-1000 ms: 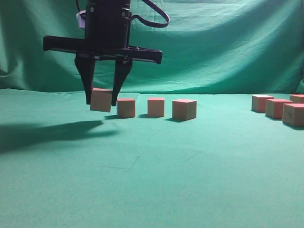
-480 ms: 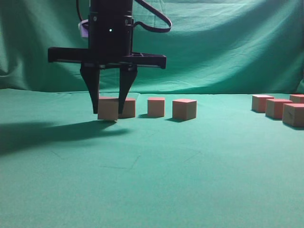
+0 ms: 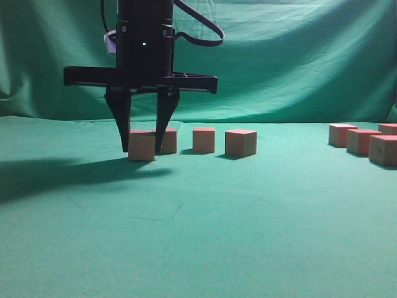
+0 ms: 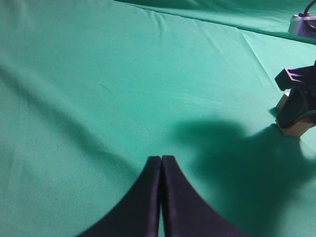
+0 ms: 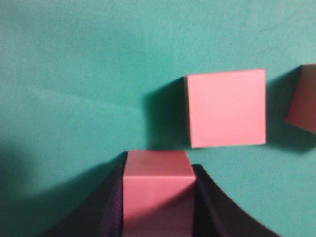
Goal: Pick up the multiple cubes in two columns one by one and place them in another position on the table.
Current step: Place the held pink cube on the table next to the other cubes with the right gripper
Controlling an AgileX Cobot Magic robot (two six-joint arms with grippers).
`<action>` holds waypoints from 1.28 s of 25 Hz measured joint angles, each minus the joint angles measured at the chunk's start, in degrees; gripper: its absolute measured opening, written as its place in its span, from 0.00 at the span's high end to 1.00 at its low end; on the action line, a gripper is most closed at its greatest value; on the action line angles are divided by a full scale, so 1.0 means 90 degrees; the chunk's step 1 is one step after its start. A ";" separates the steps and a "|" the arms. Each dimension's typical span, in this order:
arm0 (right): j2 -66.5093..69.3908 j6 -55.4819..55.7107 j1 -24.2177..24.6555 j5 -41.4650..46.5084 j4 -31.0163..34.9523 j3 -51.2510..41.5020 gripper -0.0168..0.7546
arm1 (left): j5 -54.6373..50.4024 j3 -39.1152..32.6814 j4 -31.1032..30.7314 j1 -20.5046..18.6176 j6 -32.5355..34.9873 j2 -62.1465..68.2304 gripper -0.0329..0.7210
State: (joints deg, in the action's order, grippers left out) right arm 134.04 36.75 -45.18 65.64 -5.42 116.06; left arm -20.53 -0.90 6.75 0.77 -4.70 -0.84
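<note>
The right gripper (image 3: pixel 142 149) is holding one cube (image 3: pixel 141 145) between closed jaws, setting it on the bench (image 3: pixel 198 236) towards the far left edge; next, judging so, it should open and lift clear, while the left gripper (image 4: pixel 161 163) is idling with jaws closed and empty.

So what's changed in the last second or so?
The right gripper carried its cube slightly rightward and down, from hanging above the table to resting on it beside the row's nearest cube. It stays clamped on it. The other cubes and the shut left gripper show no change.
</note>
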 joint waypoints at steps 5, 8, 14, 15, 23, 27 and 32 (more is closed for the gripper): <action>0.0000 0.0005 0.0000 0.0004 0.0000 0.0000 0.63 | 0.0000 0.0000 0.0000 0.0000 0.0000 0.0000 0.96; 0.0000 0.0005 0.0000 0.0004 0.0012 0.0000 0.63 | 0.0000 0.0000 0.0000 0.0000 0.0000 0.0000 0.96; 0.0000 0.0005 0.0000 0.0004 0.0021 0.0000 0.63 | 0.0000 0.0000 0.0000 0.0000 0.0000 0.0000 0.96; 0.0000 0.0005 0.0000 0.0004 0.0021 0.0000 0.63 | 0.0000 0.0000 0.0000 0.0000 0.0000 0.0000 0.96; 0.0012 0.0005 0.0000 0.0031 0.0025 0.0004 0.63 | 0.0000 0.0000 0.0000 0.0000 0.0000 0.0000 0.96; 0.0012 -0.0006 0.0000 0.0070 0.0038 0.0014 0.63 | 0.0000 0.0000 0.0000 0.0000 0.0000 0.0000 0.96; 0.0012 -0.0155 0.0000 0.0107 0.0105 0.0028 0.37 | 0.0000 0.0000 0.0000 0.0000 0.0000 0.0000 0.96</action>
State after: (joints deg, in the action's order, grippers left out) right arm 134.15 35.35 -45.18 66.60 -4.47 116.31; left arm -20.53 -0.90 6.75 0.77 -4.70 -0.84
